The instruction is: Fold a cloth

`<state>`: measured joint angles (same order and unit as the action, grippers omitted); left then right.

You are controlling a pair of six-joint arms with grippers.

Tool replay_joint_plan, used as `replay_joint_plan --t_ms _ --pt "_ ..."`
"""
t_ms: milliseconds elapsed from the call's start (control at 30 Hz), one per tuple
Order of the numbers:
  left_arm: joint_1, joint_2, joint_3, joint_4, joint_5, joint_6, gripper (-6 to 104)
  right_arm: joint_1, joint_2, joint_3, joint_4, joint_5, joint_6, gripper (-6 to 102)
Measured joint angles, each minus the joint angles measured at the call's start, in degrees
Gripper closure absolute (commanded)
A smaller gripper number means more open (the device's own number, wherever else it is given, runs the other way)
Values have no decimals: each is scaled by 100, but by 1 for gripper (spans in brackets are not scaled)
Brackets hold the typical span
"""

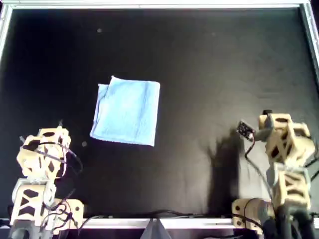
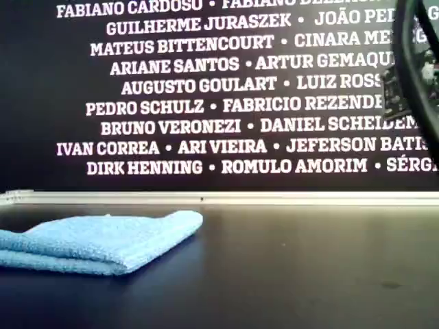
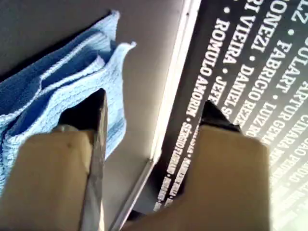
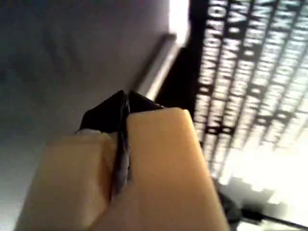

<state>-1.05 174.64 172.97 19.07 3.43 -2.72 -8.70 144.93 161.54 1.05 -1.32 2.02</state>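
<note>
So your cloth (image 1: pixel 127 111) is sitting folded on the black table (image 1: pixel 209 74), left of centre in the overhead view, with layered edges showing along its left side there. It's well clear of the silver rim (image 1: pixel 149 5) on all sides, and there's loads of bare table to its right in that view. In the exterior view the cloth (image 2: pixel 96 240) lies flat at the exterior view's left, rounded fold facing the middle, its left end cut off by the frame.

My first gripper (image 3: pixel 151 113) is spread wide with nothing between the jaws. You can see the stacked, hemmed edges of the cloth (image 3: pixel 57 91) past one finger (image 3: pixel 94 115), apart from it. That matches the arm (image 1: pixel 42 159) at lower left of the overhead view, parked just off the cloth's near corner.

My second gripper (image 4: pixel 126 108) has its jaws pressed together on nothing. That picture is pretty blurry, with grey table, the rim and the wall of names beyond. It goes with the arm (image 1: pixel 284 149) at lower right in the overhead view, well apart from the cloth.

The wall of names (image 2: pixel 226 89) behind is cut off at the edges, and something dark and blurred (image 2: pixel 418 62) hangs in the exterior view's top right; can't tell what it is.
</note>
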Motion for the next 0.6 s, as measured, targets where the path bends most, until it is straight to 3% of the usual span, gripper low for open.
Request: replay_joint_plan --t_ms 267,600 --pt "0 0 0 0 0 0 30 26 2602 1143 -62 18 -35 97" --pt "0 0 0 0 0 0 30 35 3129 1160 -9 18 -9 97"
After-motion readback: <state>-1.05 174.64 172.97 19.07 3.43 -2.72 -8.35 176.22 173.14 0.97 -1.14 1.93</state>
